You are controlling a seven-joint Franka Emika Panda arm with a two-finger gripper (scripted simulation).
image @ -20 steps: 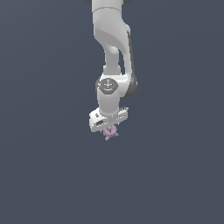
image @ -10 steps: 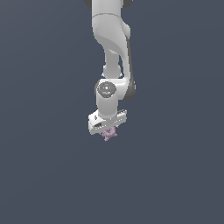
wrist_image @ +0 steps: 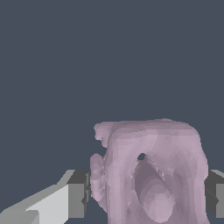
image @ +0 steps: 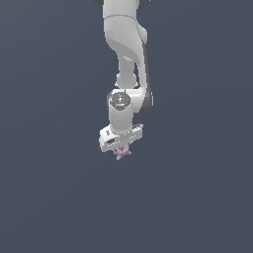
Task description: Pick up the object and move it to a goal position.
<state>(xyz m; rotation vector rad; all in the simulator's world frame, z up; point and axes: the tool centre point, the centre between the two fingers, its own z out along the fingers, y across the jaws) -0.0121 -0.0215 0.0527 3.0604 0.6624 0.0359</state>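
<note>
While the arm has shifted slightly, end effector (image: 122, 150) clamped on pink object (image: 122, 152), pads (wrist_image: 78, 194) touching it.

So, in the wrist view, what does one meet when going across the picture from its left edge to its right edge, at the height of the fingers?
One finger pad → the pink lumpy object, filling the gap between the two pads → the other finger pad at the picture's edge.
</note>
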